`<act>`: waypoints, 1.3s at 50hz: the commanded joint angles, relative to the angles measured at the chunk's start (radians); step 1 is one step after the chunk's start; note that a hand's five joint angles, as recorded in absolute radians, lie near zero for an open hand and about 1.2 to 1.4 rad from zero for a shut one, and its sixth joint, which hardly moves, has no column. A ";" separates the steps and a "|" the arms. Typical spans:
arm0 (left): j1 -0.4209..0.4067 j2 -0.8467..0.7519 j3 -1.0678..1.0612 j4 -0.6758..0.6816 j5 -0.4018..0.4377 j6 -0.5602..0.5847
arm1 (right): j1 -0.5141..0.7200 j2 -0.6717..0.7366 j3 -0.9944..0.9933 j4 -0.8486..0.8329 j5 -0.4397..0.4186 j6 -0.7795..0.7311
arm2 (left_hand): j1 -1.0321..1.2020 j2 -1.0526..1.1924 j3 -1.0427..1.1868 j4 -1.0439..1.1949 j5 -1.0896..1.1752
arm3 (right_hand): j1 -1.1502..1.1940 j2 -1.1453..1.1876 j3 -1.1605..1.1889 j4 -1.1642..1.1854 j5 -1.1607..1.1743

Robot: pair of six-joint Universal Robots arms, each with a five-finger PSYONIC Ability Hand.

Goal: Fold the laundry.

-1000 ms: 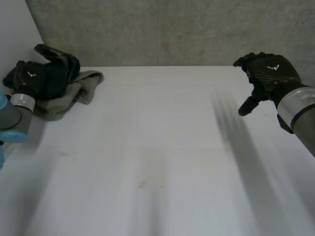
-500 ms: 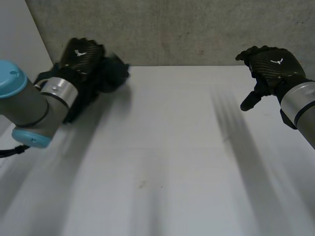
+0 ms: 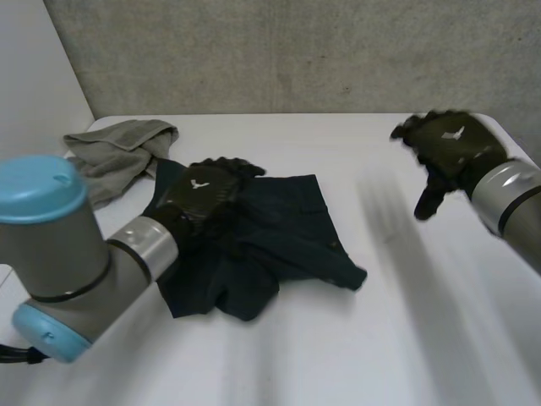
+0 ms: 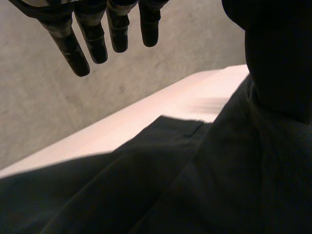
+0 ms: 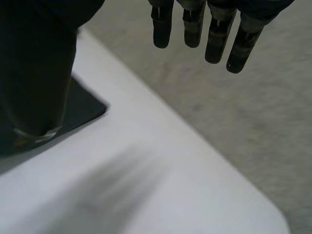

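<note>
White tabletop point(image 3: 338, 355) below, rough grey concrete wall point(image 3: 296, 51) behind it, and right in the thick of things is the rumpled dark navy fabric garment point(image 3: 287, 228). It lies loose on the table, spread out but creased, with one flap trailing off toward the robot's right and a bunched lobe sagging at the near edge.

Above that garment hovers the left hand point(image 3: 199, 190), over its left part, clear of the cloth. Look along the palm from the left wrist: the fingers point(image 4: 92, 39) are straight and spread, hanging clear above the dark fabric point(image 4: 170, 185) with the wall behind them. No pinch, no curl round the cloth; the hand is slack and grips nothing. The left arm point(image 3: 59, 245), grey with its light-blue cap, runs back from the garment's left side toward the camera.

Just beyond the garment's far left corner lies a crumpled grey-green cloth point(image 3: 114, 148), and from the head view the two look to touch or overlap there.

Well to the right of the garment, and apart from it, the right hand point(image 3: 448, 144) hangs over bare table. From its wrist, the fingers point(image 5: 217, 34) point out straight with nothing between them and the thumb: empty and relaxed.
</note>
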 commanded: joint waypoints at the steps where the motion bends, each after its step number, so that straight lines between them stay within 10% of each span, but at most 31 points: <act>1: 0.071 0.075 -0.090 -0.055 0.006 0.000 | 0.145 0.037 0.030 0.089 0.007 -0.020 | -0.014 -0.028 -0.035 -0.027 -0.048 | -0.025 -0.045 -0.041 -0.059 -0.068; 14: 0.206 0.196 -0.215 -0.107 0.010 0.004 | 0.230 0.140 0.084 0.000 0.004 0.319 | -0.014 -0.028 -0.035 -0.027 -0.048 | -0.025 -0.045 -0.041 -0.059 -0.068; 40: 0.309 0.052 -0.250 -0.049 0.070 0.128 | 0.325 0.264 0.145 -0.130 0.113 0.310 | -0.001 -0.015 -0.023 -0.015 -0.036 | -0.025 -0.045 -0.041 -0.059 -0.068; 65: 0.249 -0.081 -0.138 -0.015 0.032 0.192 | 0.336 0.249 0.216 -0.135 0.115 0.247 | 0.980 0.965 0.958 0.966 0.945 | -0.025 -0.045 -0.041 -0.059 -0.068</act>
